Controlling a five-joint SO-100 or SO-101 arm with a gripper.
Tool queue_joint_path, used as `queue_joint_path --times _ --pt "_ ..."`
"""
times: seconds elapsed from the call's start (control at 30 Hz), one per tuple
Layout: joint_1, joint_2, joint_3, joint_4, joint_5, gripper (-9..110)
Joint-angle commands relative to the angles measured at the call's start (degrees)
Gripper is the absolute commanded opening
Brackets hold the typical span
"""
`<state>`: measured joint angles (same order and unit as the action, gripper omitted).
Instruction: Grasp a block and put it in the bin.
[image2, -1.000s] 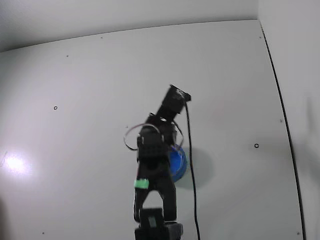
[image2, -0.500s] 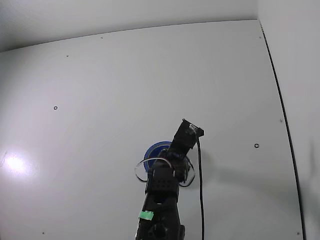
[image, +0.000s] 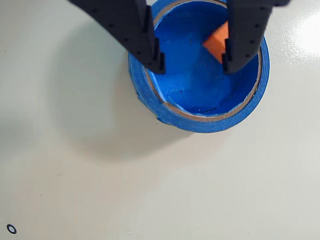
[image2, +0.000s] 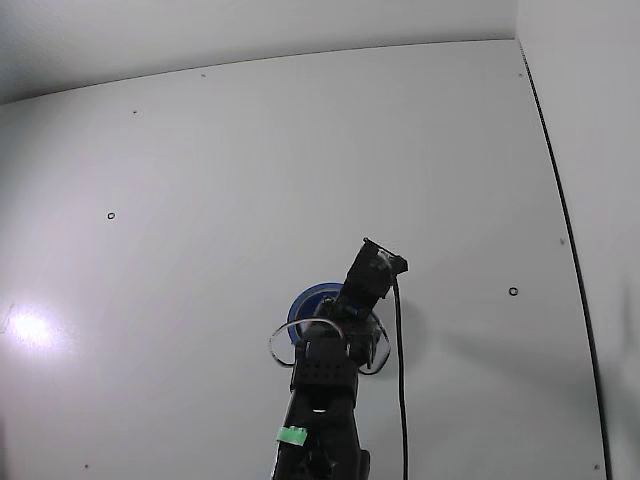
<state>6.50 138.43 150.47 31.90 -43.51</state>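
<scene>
Block (image: 218, 44), small orange-red cube, inside round blue bin (image: 210, 122)

I cannot read any text, label, brand, number or sign in these views. The green tag (image2: 292, 435) on the arm, low in the frame of the fixed view, is too small to show any writing. The bin (image: 248, 102), the block (image: 218, 44) and the white table (image: 75, 190) in the wrist view are all plain, without print.
</scene>
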Motion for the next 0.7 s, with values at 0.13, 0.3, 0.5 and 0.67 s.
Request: queue_joint_path --times 0.13,0.3,0.5,0.67 --pt "1.1 12.5 -0.5 -0.2 10.1 -1" --pt "3.3 33.2 -0.1 -0.2 30.1 1" --pt "6.3 55.3 1.7 1.1 51.2 0" --pt "7.1 53.0 6.8 10.8 57.6 0"
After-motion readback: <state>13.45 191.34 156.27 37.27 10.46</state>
